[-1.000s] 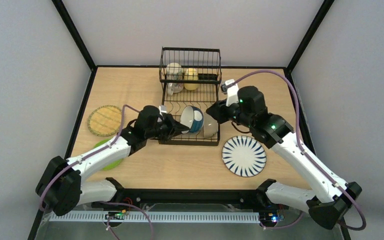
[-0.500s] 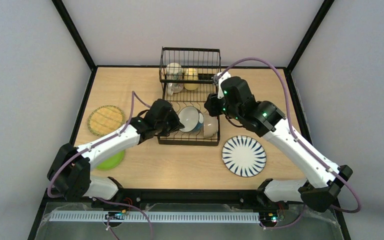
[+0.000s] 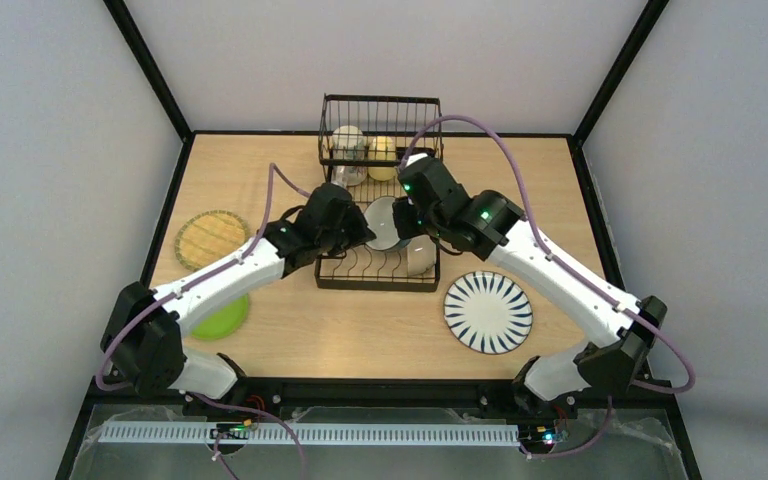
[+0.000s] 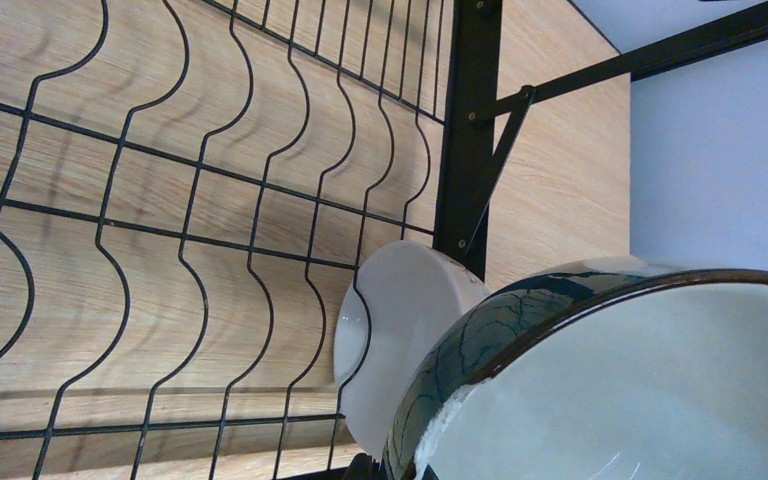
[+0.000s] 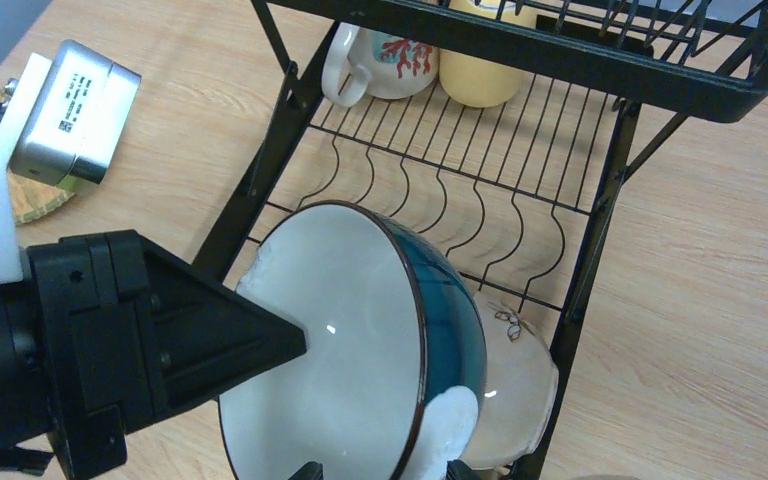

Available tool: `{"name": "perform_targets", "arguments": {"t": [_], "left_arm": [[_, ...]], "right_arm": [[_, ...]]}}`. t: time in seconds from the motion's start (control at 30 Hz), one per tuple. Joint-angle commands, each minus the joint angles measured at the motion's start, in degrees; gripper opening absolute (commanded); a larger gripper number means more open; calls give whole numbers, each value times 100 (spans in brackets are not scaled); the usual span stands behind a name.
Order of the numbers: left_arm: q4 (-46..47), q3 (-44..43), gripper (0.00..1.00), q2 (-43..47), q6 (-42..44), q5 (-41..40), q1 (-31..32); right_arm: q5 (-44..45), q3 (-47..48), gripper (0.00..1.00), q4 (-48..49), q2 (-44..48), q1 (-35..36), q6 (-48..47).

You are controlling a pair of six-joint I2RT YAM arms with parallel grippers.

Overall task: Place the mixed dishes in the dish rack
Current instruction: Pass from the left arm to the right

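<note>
The blue-white bowl (image 3: 382, 222) hangs tilted on its side over the dividers of the black dish rack (image 3: 380, 282). My left gripper (image 3: 360, 232) is shut on its rim, one black finger lying across the white inside (image 5: 210, 340). My right gripper (image 5: 380, 470) is open, its fingertips straddling the bowl (image 5: 350, 340) at its lower wall. A white bowl (image 5: 515, 380) leans in the rack just to its right. The left wrist view shows the blue-white bowl (image 4: 610, 380) over the white bowl (image 4: 400, 320). A white mug (image 3: 348, 140) and a yellow mug (image 3: 383, 150) sit beneath the raised basket.
On the table lie the white striped plate (image 3: 488, 312) right of the rack, the yellow woven plate (image 3: 210, 240) to the left, and the lime-green plate (image 3: 226, 318) partly under my left arm. Black frame posts stand along the table's edges.
My left gripper carried the blue-white bowl a little farther back over the rack. My right arm swung left, bringing its gripper up to the bowl.
</note>
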State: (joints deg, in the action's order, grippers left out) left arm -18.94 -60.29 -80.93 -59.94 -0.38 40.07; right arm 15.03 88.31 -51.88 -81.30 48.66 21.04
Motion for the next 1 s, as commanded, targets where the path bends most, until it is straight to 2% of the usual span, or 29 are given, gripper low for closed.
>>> {"name": "perform_targets", "arguments": {"t": [0.0, 0.37, 0.57, 0.77, 0.83, 0.97], "left_arm": [[50, -359, 2, -45, 127, -172, 61], [-248, -858, 2, -38, 158, -501, 212], [-566, -1228, 2, 4, -35, -778, 314], [-732, -1427, 2, 95, -675, -848, 363], [-786, -1411, 2, 182, -979, -909, 397], [-934, -1405, 2, 361, -1487, -1115, 481]], "right_arm": [[501, 436, 68, -518, -254, 144, 164], [1593, 816, 67, -1410, -920, 447, 661], [2244, 912, 62, -1778, -1055, 444, 1058], [2516, 772, 54, -1740, -1098, 448, 1401], [2599, 665, 42, -1670, -1083, 451, 1493], [2698, 453, 8, -1501, -1013, 455, 1646]]}}
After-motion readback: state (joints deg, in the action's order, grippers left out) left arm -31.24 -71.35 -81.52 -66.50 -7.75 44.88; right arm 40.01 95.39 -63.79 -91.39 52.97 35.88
